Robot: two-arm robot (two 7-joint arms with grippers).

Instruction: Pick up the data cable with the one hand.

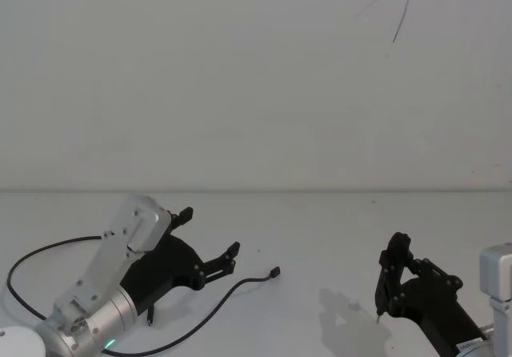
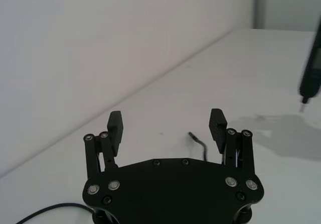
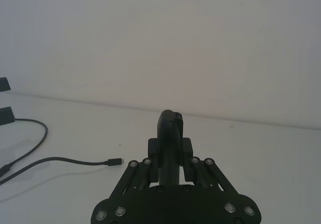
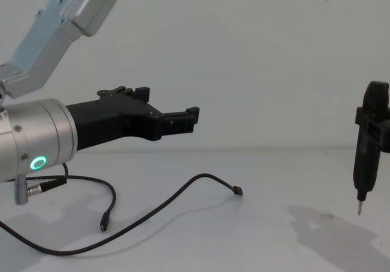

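- Left wrist (image 4: 36,147), green ring lit, sits closest to the chest view; the left gripper (image 4: 169,104) extends from it, forward and to the right, above the tabletop (image 1: 320,221).
- Left fingers (image 2: 115,126): spread wide apart, holding nothing and clear of the tabletop.
- Cable (image 3: 75,159): lies loose and flat on the tabletop. It curves from under the left arm out to one plug (image 1: 274,273), which rests ahead of and to the right of the left gripper. The second plug (image 4: 103,226) lies below the arm, near the wrist.
- Step in hand, as judged: approach. The gripper hovers over the cable and no grasp has been made.
- Next move calls for: lower the gripper until the fingertips are close to the tabletop, set the open fingers across one run of cable (the stretch near the far plug looks freest), then close them.
- Risk: the cable is thin and limp; a high or off-line closure would miss it or push it aside.
- Right gripper (image 1: 392,281): parked at the right, well apart from the cable, fingers clamped on a pen tool (image 4: 365,156) that points tip down above the tabletop.
- Obstructions: none lie between the left gripper and the cable; only its own loops cluster under the arm.
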